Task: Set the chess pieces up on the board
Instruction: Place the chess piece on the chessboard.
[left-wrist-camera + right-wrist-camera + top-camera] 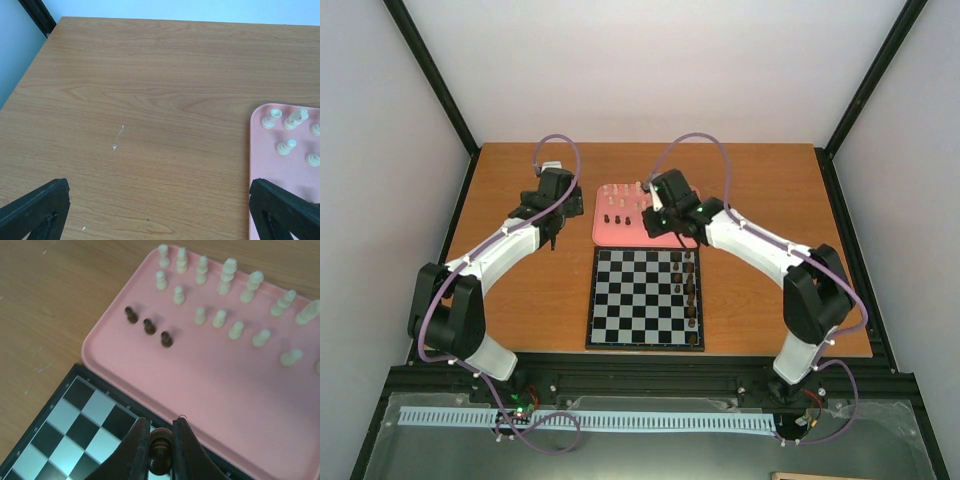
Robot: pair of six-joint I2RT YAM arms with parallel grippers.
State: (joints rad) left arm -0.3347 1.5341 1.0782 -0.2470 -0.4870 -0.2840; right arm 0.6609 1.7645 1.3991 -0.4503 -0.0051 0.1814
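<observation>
Across the wooden table (510,290) you have the board (625,300) lying flat at the near centre, between the two arm bases. Its black and pale checks sit inside a thin dark border. Just beyond its far edge lies the pink tray (603,236), a rounded-corner tray set just beside the board.

Your left gripper (157,192) hangs over bare wood to the left of the tray. Its two black fingers stand wide apart with nothing between them.

Your right gripper (160,440) hangs where the tray's near rim meets the board's far edge. Its fingers are pressed together on one dark piece (160,456), held upright.

On the board, a row of dark pieces (692,290) stands along the right-hand side. On the tray, many cream pieces (220,317) stand upright in loose rows. Three dark pawns (149,326) stand in a short straight line near the tray's left side, apart from the cream ones
</observation>
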